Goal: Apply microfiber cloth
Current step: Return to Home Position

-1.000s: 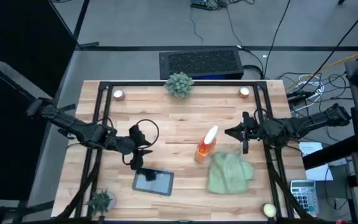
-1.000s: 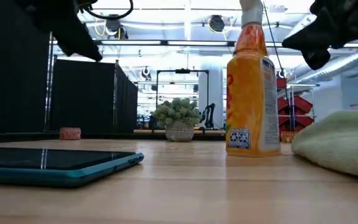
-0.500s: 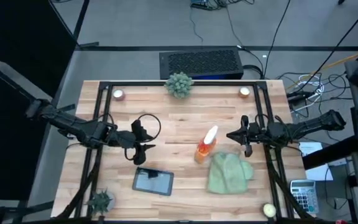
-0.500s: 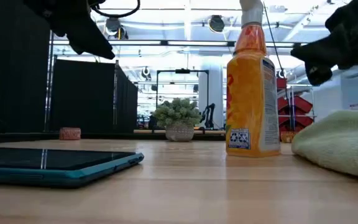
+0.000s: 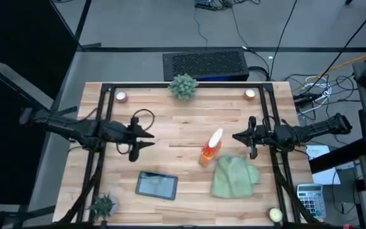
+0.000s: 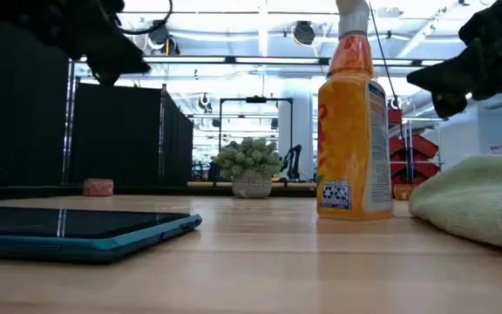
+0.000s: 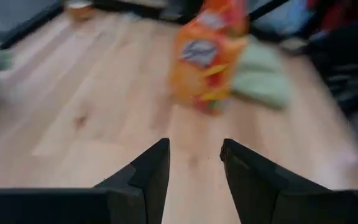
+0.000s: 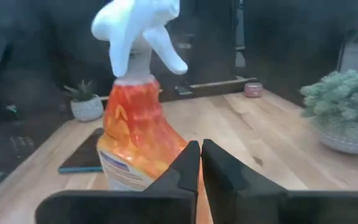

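The pale green microfiber cloth [image 5: 234,177] lies rumpled on the wooden table at the near right, also seen in the low view [image 6: 478,205]. Just left of it stands an orange spray bottle [image 5: 210,149] with a white trigger head. A dark tablet [image 5: 157,185] lies flat at the near left. My right gripper [image 5: 235,136] hovers shut above the table, to the right of the bottle and beyond the cloth's far edge [image 8: 200,155]. My left gripper [image 5: 150,140] hovers open on the far side of the tablet, pointing toward the bottle [image 7: 194,162].
A potted plant [image 5: 183,86] stands at the far edge and a smaller one [image 5: 103,205] at the near left corner. Small candles [image 5: 121,97] [image 5: 250,94] sit at the far corners. A yellowish ball [image 5: 275,215] lies at the near right corner. Black frame rails [image 5: 100,127] border the table.
My left gripper has swung up from over the tablet toward the table's far edge and now points across the table toward the bottle. My right gripper has sunk a little. Cloth, bottle and tablet have stayed where they were.
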Controlling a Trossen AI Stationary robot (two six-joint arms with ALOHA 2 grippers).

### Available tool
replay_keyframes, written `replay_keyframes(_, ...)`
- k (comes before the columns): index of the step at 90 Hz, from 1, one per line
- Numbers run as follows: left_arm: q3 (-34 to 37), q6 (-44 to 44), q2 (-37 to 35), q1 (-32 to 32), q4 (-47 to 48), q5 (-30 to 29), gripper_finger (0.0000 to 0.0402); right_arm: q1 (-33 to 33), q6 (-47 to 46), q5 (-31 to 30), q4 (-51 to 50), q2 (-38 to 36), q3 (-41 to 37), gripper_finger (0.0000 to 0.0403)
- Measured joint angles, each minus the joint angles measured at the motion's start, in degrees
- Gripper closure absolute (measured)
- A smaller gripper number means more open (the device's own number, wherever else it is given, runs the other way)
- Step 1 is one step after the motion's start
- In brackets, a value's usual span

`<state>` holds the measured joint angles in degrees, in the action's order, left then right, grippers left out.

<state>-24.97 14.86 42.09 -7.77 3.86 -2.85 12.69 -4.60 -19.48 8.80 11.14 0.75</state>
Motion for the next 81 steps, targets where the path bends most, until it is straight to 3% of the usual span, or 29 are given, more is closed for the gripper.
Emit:
replay_keyframes(18,1.72,8.82,-4.55,0.28,3.34,-5.57,0.0268,0.02,-3.09,-1.42,0.62,0.04,1.43,0.0403)
replay_keyframes(29,1.84,1.27,-4.55,-1.05,4.31,-5.63,0.0268,0.04,-2.24,-1.13,1.36,0.02,1.44,0.0403)
replay_keyframes(38,4.5,-4.29,-6.18,-1.88,2.68,-4.85,0.0268,-0.13,-1.44,2.63,1.09,0.0,1.44,0.0403)
replay_keyframes(52,12.65,-4.8,-15.95,-1.85,-1.52,-4.33,0.0268,-1.57,0.01,12.64,1.05,-1.72,1.44,0.0403)
replay_keyframes(81,19.44,-5.22,-34.9,-1.62,-0.53,-2.65,0.0268,-7.21,-2.1,13.9,-4.25,-6.86,1.44,0.0403)
